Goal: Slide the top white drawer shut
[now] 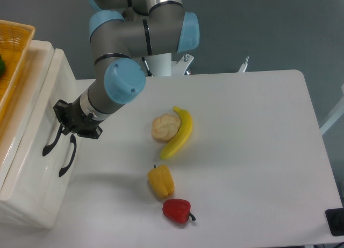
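The top white drawer (pixel 42 105) stands at the left of the table, pushed fully into the cream cabinet, with none of its inside showing. Its curved black handle (pixel 50 144) hangs on the front face. A second black handle (pixel 66 161), the lower drawer's, sits just beside it. My gripper (pixel 65 130) presses against the drawer front at the upper end of the handles. Its black fingers look drawn together with nothing held between them.
An orange basket (pixel 13 49) with a green item (pixel 1 65) sits on top of the cabinet. Mid-table lie a banana (pixel 181 132), a pale round food (pixel 164 127), a yellow pepper (pixel 160 181) and a red pepper (pixel 177 210). A black object (pixel 336 221) sits at the bottom right corner.
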Controlling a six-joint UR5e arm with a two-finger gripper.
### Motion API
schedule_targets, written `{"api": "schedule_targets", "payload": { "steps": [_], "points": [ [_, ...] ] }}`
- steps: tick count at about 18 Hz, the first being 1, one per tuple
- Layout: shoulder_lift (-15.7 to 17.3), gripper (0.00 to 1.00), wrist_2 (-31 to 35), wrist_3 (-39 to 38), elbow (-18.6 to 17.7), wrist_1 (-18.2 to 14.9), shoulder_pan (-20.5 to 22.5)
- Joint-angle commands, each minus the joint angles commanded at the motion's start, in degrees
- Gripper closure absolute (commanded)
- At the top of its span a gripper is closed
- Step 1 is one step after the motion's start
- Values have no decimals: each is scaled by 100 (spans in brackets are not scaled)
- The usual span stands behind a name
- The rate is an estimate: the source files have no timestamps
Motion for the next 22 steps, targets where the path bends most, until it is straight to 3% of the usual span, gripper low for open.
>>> {"api": "schedule_targets", "payload": {
  "steps": [5, 10, 12, 14, 15, 19, 22],
  "points": [
    [-17, 77, 61, 53, 158, 281, 571],
    [-79, 54, 211, 53, 290, 1010, 1124],
    [-105, 37, 324, 79, 282, 1160, 1292],
    [-123, 8, 640, 315, 282, 1204, 1424],
    [-114, 0, 842, 438, 282, 1196, 1494],
    [-105, 0, 1221, 728, 282, 1222, 1793],
    [-123, 0, 1756, 1509, 282, 1222, 2056]
  ]
}}
